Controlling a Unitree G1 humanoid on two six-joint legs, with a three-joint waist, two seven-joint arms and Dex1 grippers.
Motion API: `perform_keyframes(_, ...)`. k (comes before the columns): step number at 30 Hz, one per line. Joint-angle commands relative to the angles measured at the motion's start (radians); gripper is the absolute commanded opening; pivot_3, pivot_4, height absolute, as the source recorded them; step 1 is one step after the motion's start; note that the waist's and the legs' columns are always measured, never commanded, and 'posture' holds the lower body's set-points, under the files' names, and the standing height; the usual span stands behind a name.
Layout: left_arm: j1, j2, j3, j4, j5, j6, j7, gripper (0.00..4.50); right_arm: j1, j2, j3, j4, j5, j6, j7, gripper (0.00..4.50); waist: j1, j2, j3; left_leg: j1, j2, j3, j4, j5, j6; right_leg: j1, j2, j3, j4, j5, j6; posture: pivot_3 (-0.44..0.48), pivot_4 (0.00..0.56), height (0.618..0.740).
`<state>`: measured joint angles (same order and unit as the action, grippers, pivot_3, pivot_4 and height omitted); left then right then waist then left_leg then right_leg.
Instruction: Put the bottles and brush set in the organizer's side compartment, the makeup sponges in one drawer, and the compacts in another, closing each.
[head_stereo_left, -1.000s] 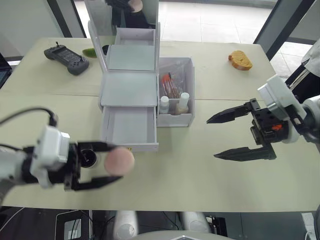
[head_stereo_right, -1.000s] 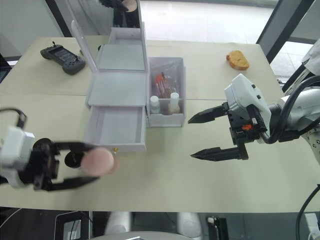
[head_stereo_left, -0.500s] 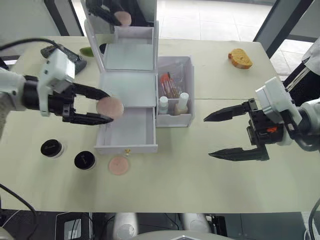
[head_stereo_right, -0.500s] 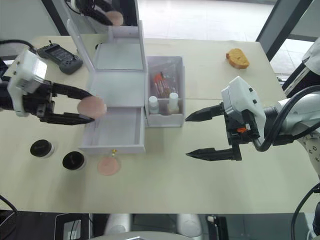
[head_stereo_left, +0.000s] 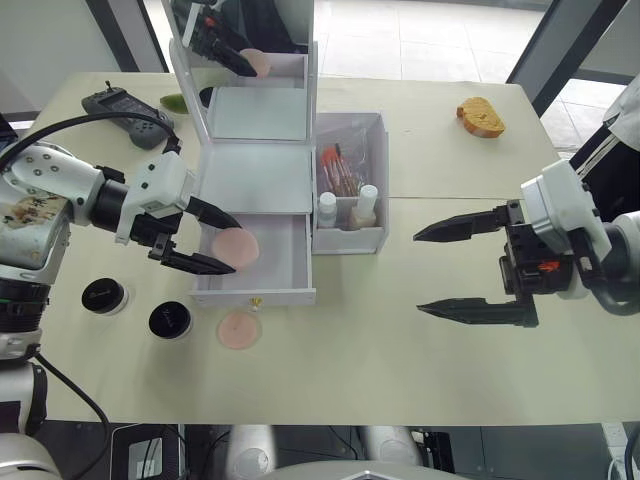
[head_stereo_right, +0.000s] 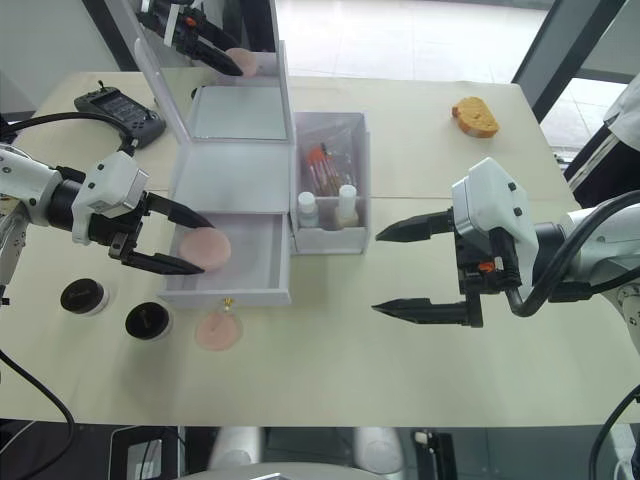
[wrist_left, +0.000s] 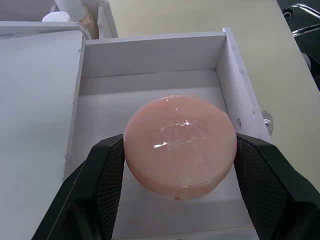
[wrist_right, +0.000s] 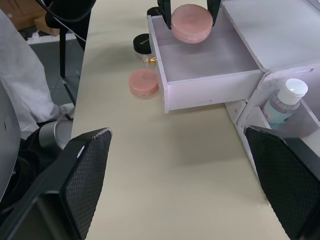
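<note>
- A second sponge (head_stereo_left: 239, 329) and two compacts (head_stereo_left: 170, 320) are lying on the surface (head_stereo_left: 400, 350) in front of the organizer (head_stereo_left: 258, 180).
- The left gripper (head_stereo_left: 222, 245) fingers are pinching a pink sponge (wrist_left: 180, 145) over the open lower drawer (head_stereo_left: 255, 262).
- The right gripper (head_stereo_left: 425, 272) is hovering right of the organizer, fingers spread wide, holding nothing.

Tool (wrist_left: 180, 160) grips pink sponge (wrist_left: 180, 147) over drawer (wrist_left: 150, 90).
</note>
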<state>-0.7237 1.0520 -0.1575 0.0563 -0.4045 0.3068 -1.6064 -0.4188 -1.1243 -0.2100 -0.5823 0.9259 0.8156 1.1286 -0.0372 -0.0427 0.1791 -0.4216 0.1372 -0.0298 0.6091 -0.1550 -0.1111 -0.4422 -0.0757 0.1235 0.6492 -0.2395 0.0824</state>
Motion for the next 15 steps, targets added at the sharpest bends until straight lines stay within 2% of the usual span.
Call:
perform_keyframes(1, -0.009, 0.029, 0.006, -0.02, -0.008, 0.001, -0.008, 2.96, -0.01, -0.017, -0.024, -0.009, 0.004, -0.006, -0.003, 4.5, 0.0, 0.0, 0.0, 0.0, 0.0, 0.0, 0.0, 0.0, 0.0, 0.0, 0.0, 0.0, 0.0, 0.0, 0.0, 0.0, 0.15, 0.705)
perform_keyframes(6, -0.004, 0.077, -0.013, -0.049, -0.057, 0.015, -0.008, 2.96, -0.028, -0.016, 0.001, 0.005, -0.013, -0.014, 0.001, 4.5, -0.002, 0.0, 0.0, 0.0, 0.0, 0.0, 0.0, 0.0, 0.0, 0.0, 0.0, 0.0, 0.0, 0.0, 0.0, 0.0, 0.15, 0.705)
perform_keyframes(8, -0.003, 0.082, -0.015, -0.048, -0.057, 0.014, -0.008, 3.68, -0.038, -0.014, 0.008, 0.01, -0.017, -0.015, 0.002, 4.5, -0.001, 0.0, 0.0, 0.0, 0.0, 0.0, 0.0, 0.0, 0.0, 0.0, 0.0, 0.0, 0.0, 0.0, 0.0, 0.0, 0.15, 0.705)
perform_keyframes(11, -0.01, 0.075, -0.016, -0.043, -0.048, 0.014, -0.008, 4.48, -0.048, -0.013, 0.017, 0.015, -0.022, -0.016, 0.004, 4.5, -0.001, 0.0, 0.0, 0.0, 0.0, 0.0, 0.0, 0.0, 0.0, 0.0, 0.0, 0.0, 0.0, 0.0, 0.0, 0.0, 0.15, 0.705)
perform_keyframes(15, -0.021, 0.063, -0.012, -0.034, -0.038, 0.016, -0.008, 4.48, -0.059, -0.013, 0.025, 0.021, -0.027, -0.016, 0.007, 4.5, 0.0, 0.0, 0.0, 0.0, 0.0, 0.0, 0.0, 0.0, 0.0, 0.0, 0.0, 0.0, 0.0, 0.0, 0.0, 0.0, 0.15, 0.705)
